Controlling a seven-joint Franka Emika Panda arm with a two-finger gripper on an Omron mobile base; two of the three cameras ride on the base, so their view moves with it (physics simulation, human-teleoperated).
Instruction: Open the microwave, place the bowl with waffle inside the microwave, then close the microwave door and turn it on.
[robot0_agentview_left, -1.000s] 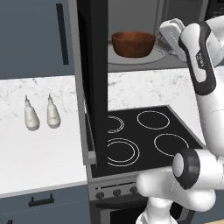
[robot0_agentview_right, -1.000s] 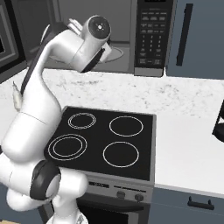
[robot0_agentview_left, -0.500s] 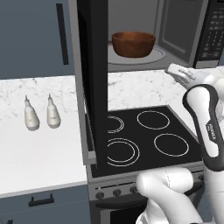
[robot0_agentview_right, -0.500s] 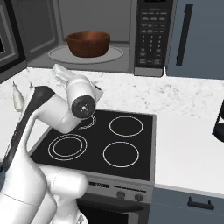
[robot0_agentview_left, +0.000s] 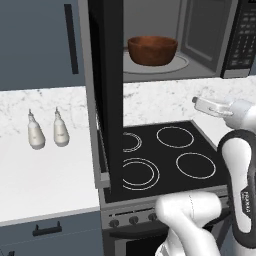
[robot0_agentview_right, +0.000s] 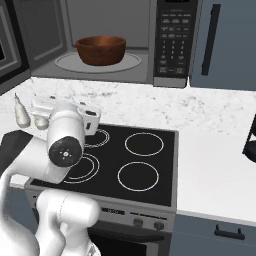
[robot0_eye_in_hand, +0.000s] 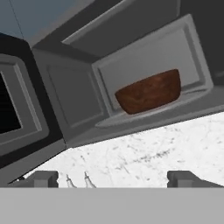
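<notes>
At the left of the left base frame two small white bottles stand on the marbled white surface. At centre the wide grey-framed microwave door juts open, edge-on over the black four-ring stovetop. Upper centre, the round reddish-brown wooden bowl sits on the turntable inside the black-and-grey microwave. A hard swing could jolt the bowl. At the right the gripper hangs well below it, fingers spread wide, holding nothing.
</notes>
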